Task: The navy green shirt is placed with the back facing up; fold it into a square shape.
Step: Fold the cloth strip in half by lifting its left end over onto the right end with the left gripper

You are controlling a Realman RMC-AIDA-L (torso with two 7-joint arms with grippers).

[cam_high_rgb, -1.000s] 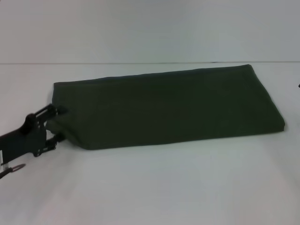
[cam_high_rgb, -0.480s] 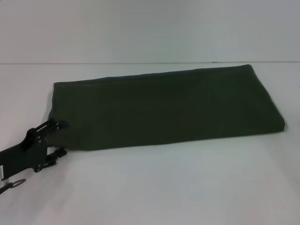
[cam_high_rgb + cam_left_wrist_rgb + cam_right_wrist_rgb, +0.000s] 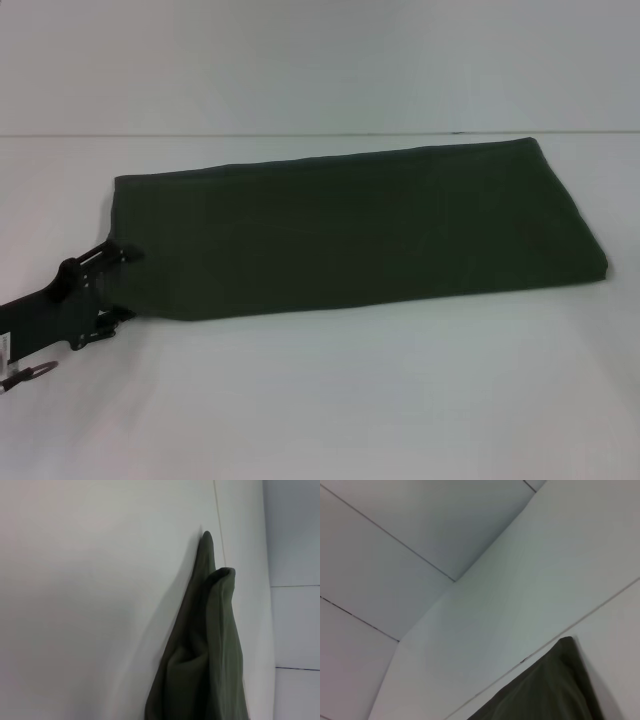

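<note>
Navy green shirt (image 3: 360,230) lay flat on the white table (image 3: 330,400), already folded into a long band; its near-left corner sat right at the left gripper (image 3: 118,283), the rest stretched away up and to that gripper's right. Left gripper's two fingers (image 3: 125,254) stood apart, one just touching the short edge, the other at the corner below it, no cloth clearly pinched between them. Wrist view showed stacked, bulging layers of the shirt's end (image 3: 210,645) directly ahead of the left arm.

Right gripper was not visible in any view, so I couldn't tell its state; its wrist camera only caught the shirt's far corner (image 3: 555,685).

Handling, my read: soft, limp cotton, light, several layers thick. It'll sag and the layers will slide apart if only the top one gets grabbed. Best hold was probably the corners of that short edge, pinching the full stack, then carry it over toward the far end to halve the band.
</note>
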